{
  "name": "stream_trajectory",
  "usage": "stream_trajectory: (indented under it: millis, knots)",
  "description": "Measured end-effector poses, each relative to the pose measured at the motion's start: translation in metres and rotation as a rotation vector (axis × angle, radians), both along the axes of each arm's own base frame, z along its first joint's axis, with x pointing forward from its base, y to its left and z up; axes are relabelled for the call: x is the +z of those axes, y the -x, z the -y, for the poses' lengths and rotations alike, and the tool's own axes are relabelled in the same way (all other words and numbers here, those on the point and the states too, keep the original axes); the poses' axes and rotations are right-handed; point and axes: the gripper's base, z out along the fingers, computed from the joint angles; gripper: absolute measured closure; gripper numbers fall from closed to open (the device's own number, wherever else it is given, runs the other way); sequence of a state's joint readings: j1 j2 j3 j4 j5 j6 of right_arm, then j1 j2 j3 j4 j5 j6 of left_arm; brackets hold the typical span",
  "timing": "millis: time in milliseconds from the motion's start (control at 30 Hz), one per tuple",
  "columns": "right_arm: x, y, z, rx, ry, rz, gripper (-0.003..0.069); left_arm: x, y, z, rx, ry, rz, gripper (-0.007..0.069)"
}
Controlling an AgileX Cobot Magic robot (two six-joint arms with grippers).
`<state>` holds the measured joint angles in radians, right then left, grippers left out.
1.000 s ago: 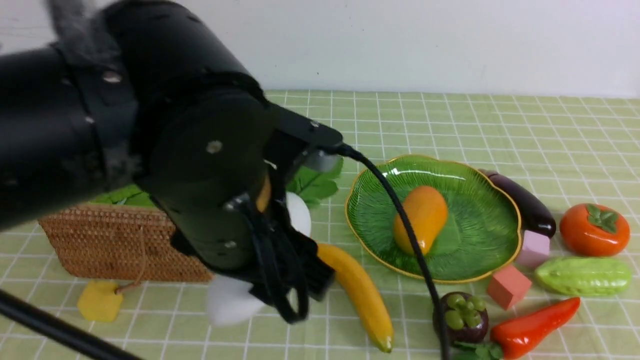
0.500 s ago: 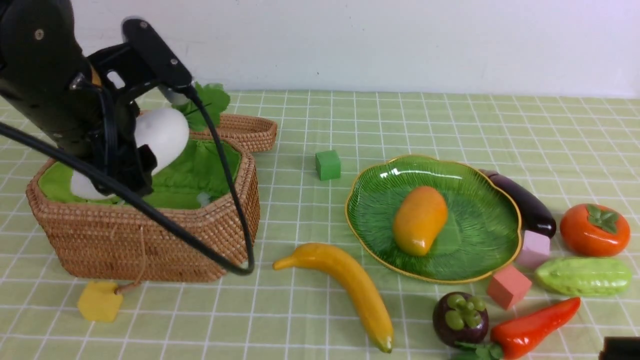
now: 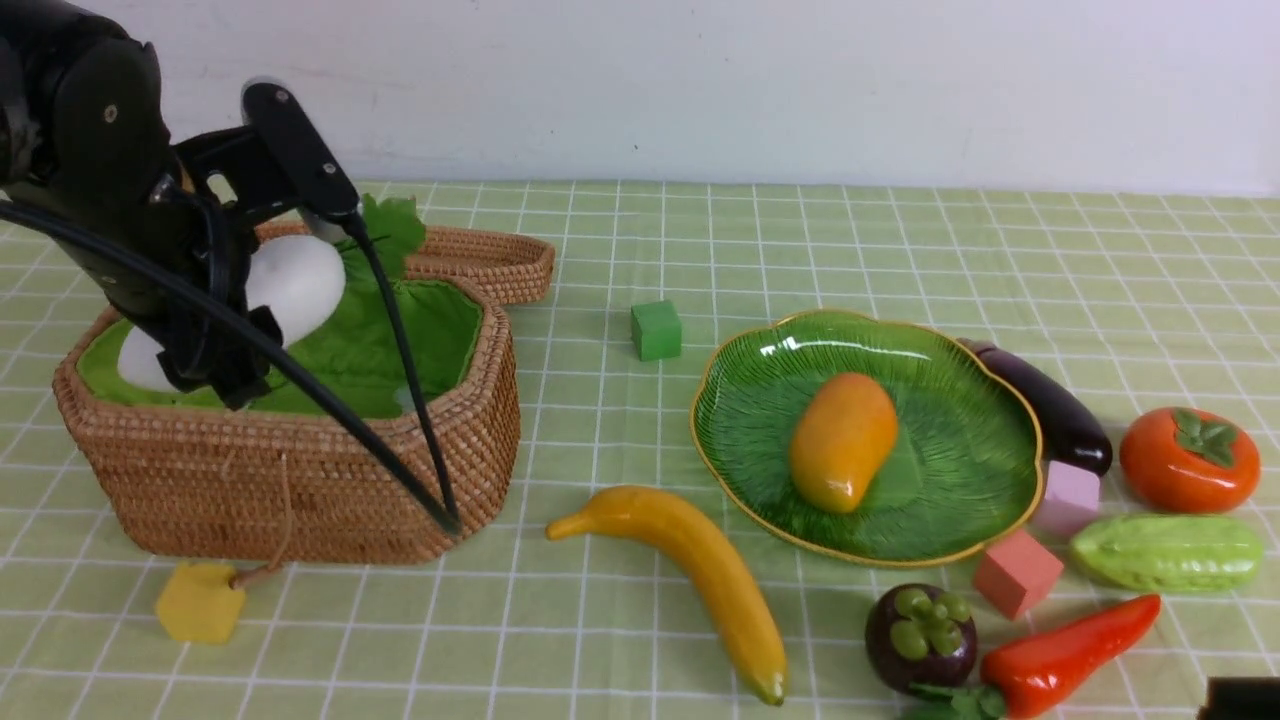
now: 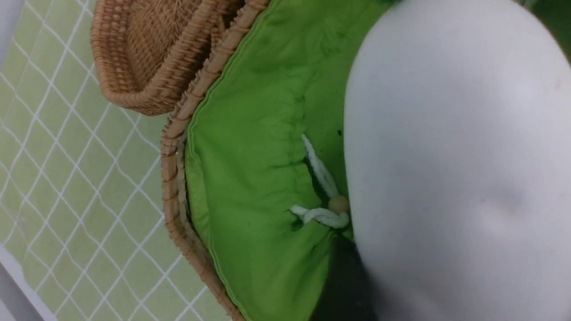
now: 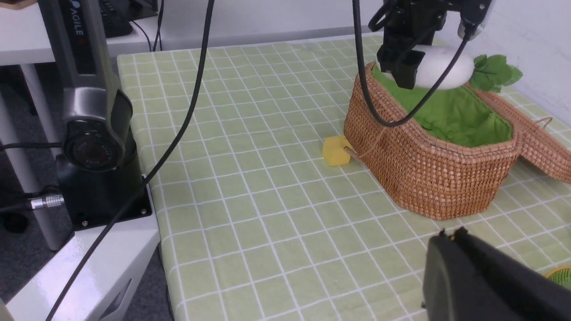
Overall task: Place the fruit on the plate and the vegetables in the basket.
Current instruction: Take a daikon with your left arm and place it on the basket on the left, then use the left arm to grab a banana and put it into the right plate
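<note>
My left gripper [image 3: 262, 318] hangs over the wicker basket [image 3: 300, 480], shut on the white radish [image 3: 295, 280], which sits at rim height above the green lining. One dark finger [image 4: 341, 285] presses the radish [image 4: 455, 169]; the other is hidden. The mango [image 3: 842, 440] lies on the green plate [image 3: 960, 500]. On the cloth lie the banana [image 3: 700, 570], mangosteen [image 3: 920, 635], persimmon [image 3: 1188, 458], eggplant [image 3: 1050, 405], cucumber [image 3: 1165, 552] and chili [image 3: 1070, 655]. My right gripper [image 5: 448, 232] is shut and empty, raised at the near right.
The basket's lid [image 3: 480, 262] lies open behind it. Small cubes sit about: green [image 3: 656, 330], pink [image 3: 1017, 573], lilac [image 3: 1068, 497], and a yellow one [image 3: 198, 602] by the basket's front. A robot arm's base [image 5: 96, 133] rises off the table's left edge.
My left arm swung from in front of the camera to over the basket, carrying the radish, then sank a little. The right gripper's corner came into view at the bottom right.
</note>
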<state>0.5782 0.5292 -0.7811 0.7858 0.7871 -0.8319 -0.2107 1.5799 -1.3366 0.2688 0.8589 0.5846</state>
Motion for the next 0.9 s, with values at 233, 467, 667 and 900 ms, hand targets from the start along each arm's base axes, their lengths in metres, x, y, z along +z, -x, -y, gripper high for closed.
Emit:
stream_trajectory:
  millis: [233, 467, 667, 900]
  knots:
    - [-0.001, 0.001, 0.000, 0.003, 0.005, -0.024, 0.0658, 0.004, 0.003, 0.000, 0.021, 0.020, 0.008, -0.0038]
    - [-0.008, -0.002, 0.004, -0.060, 0.046, -0.111, 0.0655, 0.046, 0.035, 0.009, 0.091, 0.312, 0.091, 0.0128]
    - [-0.021, -0.005, 0.012, -0.179, 0.132, -0.259, 0.0654, 0.068, 0.076, 0.064, 0.126, 0.617, 0.017, 0.0601]
    - [-0.028, -0.003, 0.023, -0.290, 0.236, -0.387, 0.0648, 0.016, 0.104, 0.153, 0.350, 0.545, -0.220, 0.0638]
